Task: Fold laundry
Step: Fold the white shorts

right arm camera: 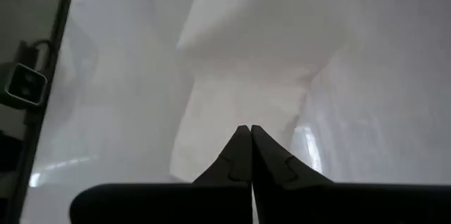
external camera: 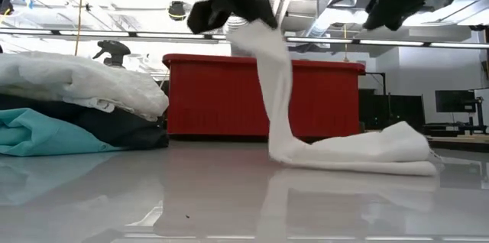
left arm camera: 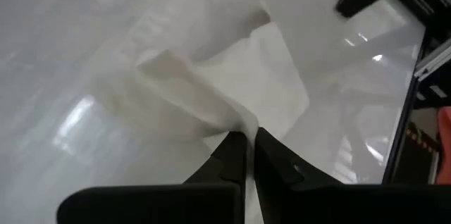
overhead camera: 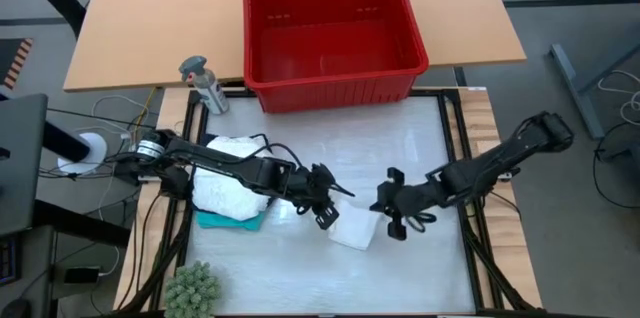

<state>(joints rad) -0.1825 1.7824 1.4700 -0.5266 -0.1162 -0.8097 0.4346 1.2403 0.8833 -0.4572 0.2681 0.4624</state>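
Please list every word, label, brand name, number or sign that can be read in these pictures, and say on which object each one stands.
No text can be read in any view.
The red basket: plain walls, no label visible.
The spray bottle: no legible label.
The white cloth, pinched by the left gripper: no tag or print visible.
The pile of laundry: no print visible.
The right gripper: bears no marking.

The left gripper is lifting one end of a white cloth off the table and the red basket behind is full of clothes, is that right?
Not quite: the red basket is empty, as the high view shows. The left gripper does lift the white cloth.
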